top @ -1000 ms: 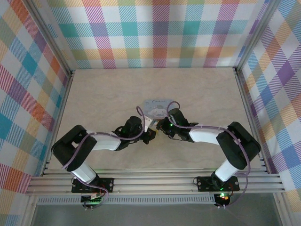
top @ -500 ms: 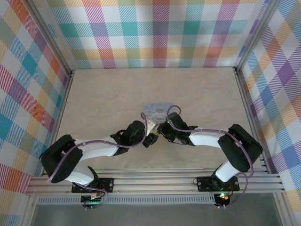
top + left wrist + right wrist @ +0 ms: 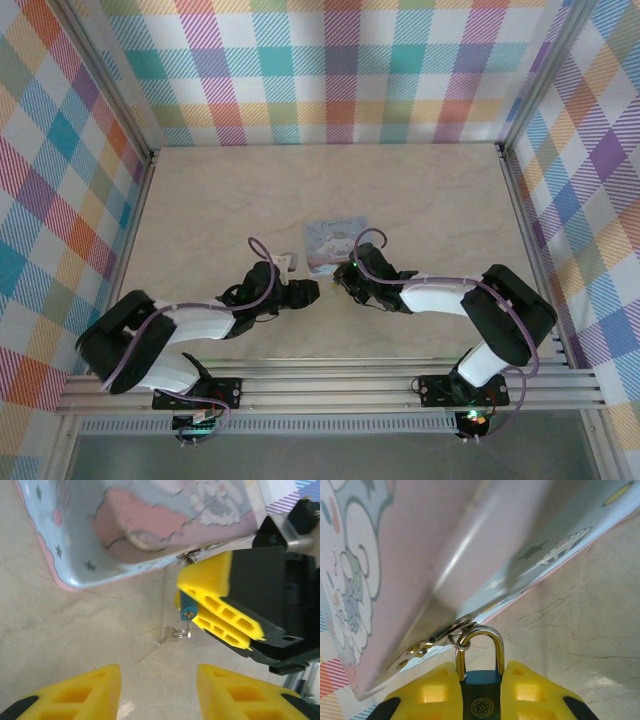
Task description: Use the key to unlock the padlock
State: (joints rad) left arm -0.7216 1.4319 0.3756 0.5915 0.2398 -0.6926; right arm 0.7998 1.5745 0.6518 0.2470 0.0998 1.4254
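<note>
The padlock (image 3: 481,695) has a dark teal body and a silver shackle (image 3: 479,635) hooked through the hasp ring of the pale blue cartoon tin box (image 3: 420,555). My right gripper (image 3: 481,700) is shut on its body. In the left wrist view the padlock (image 3: 188,611) shows between the right gripper's yellow fingers (image 3: 220,615). A thin silver piece drops from its keyhole end to a small ring, where a key (image 3: 172,633) touches the table. My left gripper (image 3: 157,680) is open and holds nothing, a short way back from the key. From above, the left gripper (image 3: 305,292) and right gripper (image 3: 340,285) face each other.
The tin box (image 3: 335,243) lies on the beige table just beyond both grippers, and its pink-rimmed corner (image 3: 65,582) is close to the left fingers. Aluminium rails and plaid walls (image 3: 60,200) close in the table on three sides.
My left gripper has opened and drawn back to the left, away from the padlock. The key stays at the keyhole end. The tin box has settled a little nearer.
</note>
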